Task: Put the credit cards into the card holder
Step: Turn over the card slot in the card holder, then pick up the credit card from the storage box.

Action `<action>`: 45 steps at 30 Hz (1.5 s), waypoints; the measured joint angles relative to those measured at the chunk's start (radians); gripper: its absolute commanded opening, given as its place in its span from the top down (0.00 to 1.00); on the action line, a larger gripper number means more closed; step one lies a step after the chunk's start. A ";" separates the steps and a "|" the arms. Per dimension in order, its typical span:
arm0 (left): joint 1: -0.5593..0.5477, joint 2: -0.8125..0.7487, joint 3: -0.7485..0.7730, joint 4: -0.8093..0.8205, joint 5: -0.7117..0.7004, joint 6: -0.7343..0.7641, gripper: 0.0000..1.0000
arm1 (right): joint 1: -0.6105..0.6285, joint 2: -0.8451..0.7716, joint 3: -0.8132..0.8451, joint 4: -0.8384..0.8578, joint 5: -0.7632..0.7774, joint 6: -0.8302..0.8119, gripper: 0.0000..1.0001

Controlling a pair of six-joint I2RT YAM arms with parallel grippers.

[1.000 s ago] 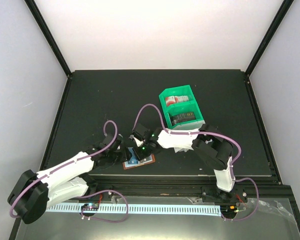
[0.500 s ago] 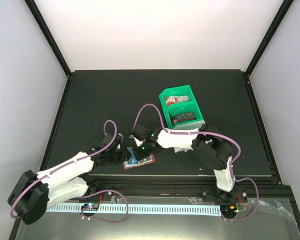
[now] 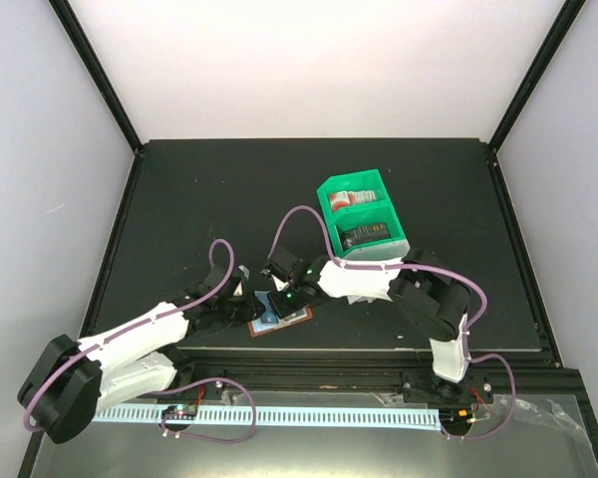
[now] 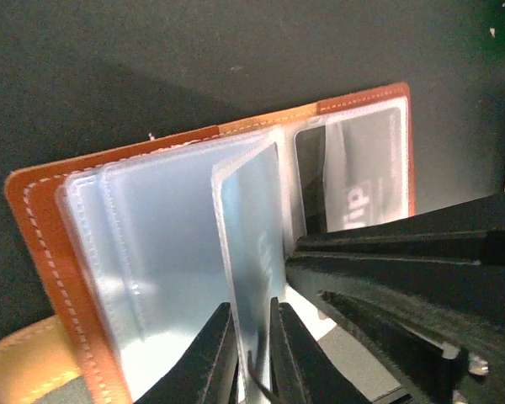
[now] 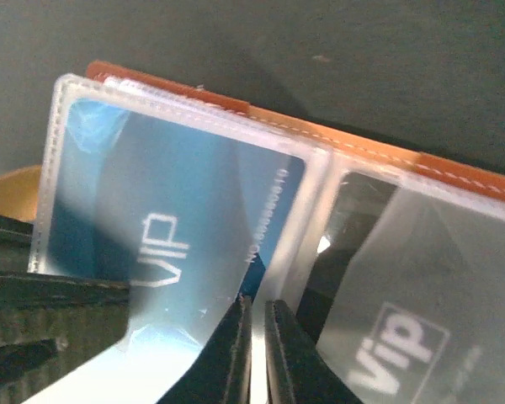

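Note:
The brown leather card holder (image 3: pixel 292 321) lies open near the table's front edge, its leather rim (image 4: pixel 42 252) framing clear sleeves. One sleeve leaf (image 4: pixel 248 219) stands upright, and my left gripper (image 4: pixel 254 353) is shut on its lower edge. A blue credit card (image 5: pixel 177 194) marked VIP sits inside that leaf. My right gripper (image 5: pixel 257 337) has its jaws almost together on the leaf's pale seam beside the blue card's corner. A dark credit card (image 5: pixel 404 337) fills the neighbouring sleeve. From above, the left gripper (image 3: pixel 247 307) and right gripper (image 3: pixel 276 302) meet over the holder.
A green-and-white divided tray (image 3: pixel 397 227) stands behind the right arm, with red-and-white cards (image 3: pixel 351 197) in its far compartment and dark cards (image 3: pixel 367 236) in the near one. The right gripper's black body (image 4: pixel 404 278) crowds the holder's right side. The table's front edge runs just below the holder.
My left jaws have closed in on the upright sleeve leaf. The left arm has crept slightly toward the holder, and the right wrist has shifted a little to the right.

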 measured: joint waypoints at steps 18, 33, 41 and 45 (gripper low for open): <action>0.000 0.091 0.022 0.133 0.145 0.022 0.53 | -0.020 -0.252 -0.111 -0.047 0.313 0.105 0.74; 0.000 0.381 0.145 0.379 0.275 0.081 0.38 | -0.183 -0.469 -0.147 -0.150 0.456 0.105 0.69; 0.000 0.258 0.249 0.308 0.145 0.189 0.05 | -0.353 -0.512 -0.045 -0.227 0.381 -0.030 0.44; 0.011 0.122 0.277 0.196 0.032 0.254 0.01 | -0.435 -0.454 0.068 -0.261 0.322 -0.106 0.37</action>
